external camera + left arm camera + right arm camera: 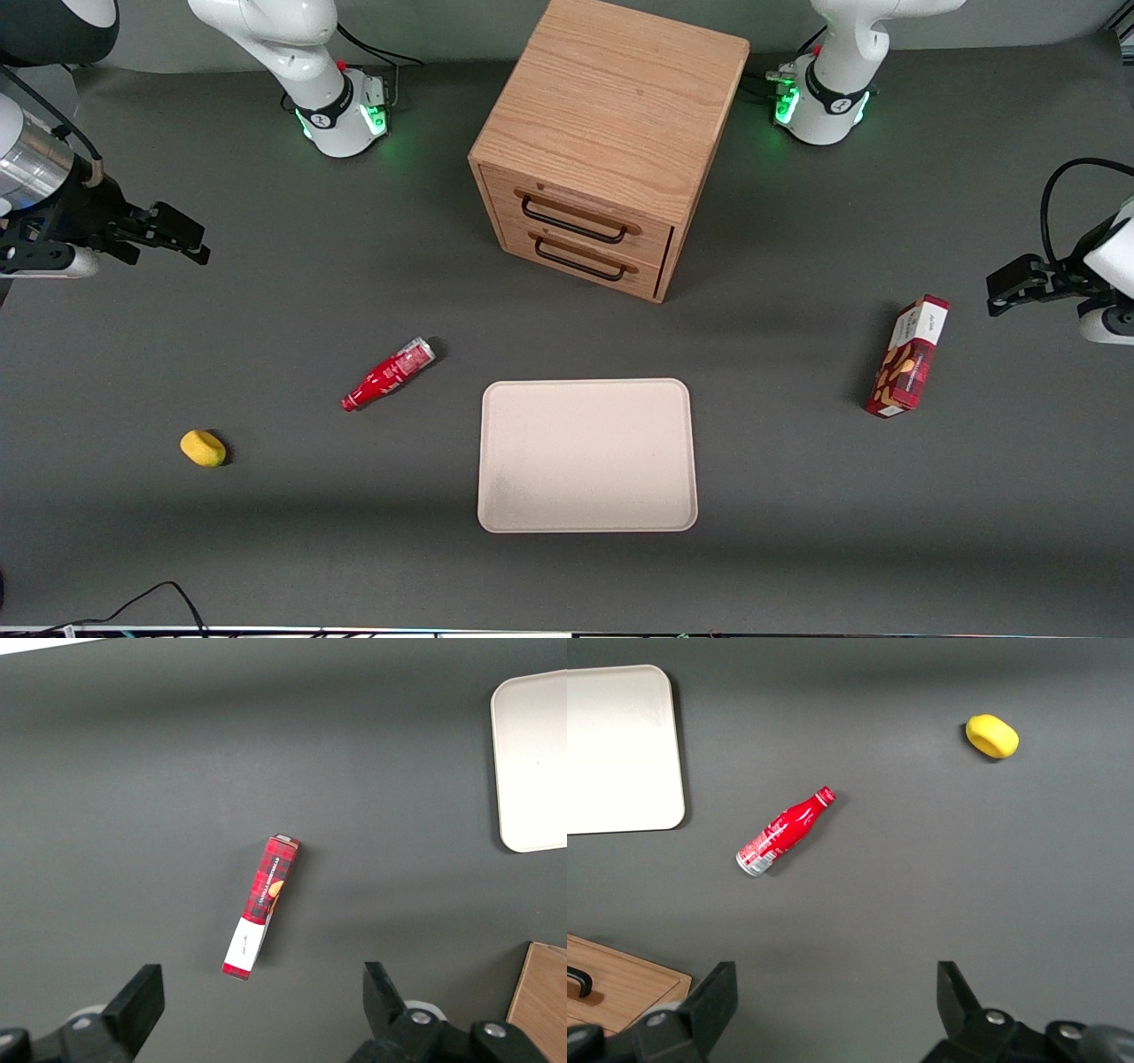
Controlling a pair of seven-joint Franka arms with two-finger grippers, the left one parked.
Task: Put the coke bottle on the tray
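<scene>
The coke bottle (390,373) is small, slim and red with white lettering. It lies on its side on the dark table beside the tray, toward the working arm's end, cap pointing nearer the front camera. It also shows in the right wrist view (784,831). The cream tray (586,509) lies flat with nothing on it, nearer the front camera than the cabinet; its corner shows in the right wrist view (647,815). My gripper (182,234) hangs high at the working arm's end of the table, well away from the bottle. Its fingers (713,997) stand wide open and hold nothing.
A wooden two-drawer cabinet (602,146) stands farther from the front camera than the tray. A yellow lump (203,447) lies toward the working arm's end, nearer the camera than the bottle. A red snack box (908,356) lies toward the parked arm's end.
</scene>
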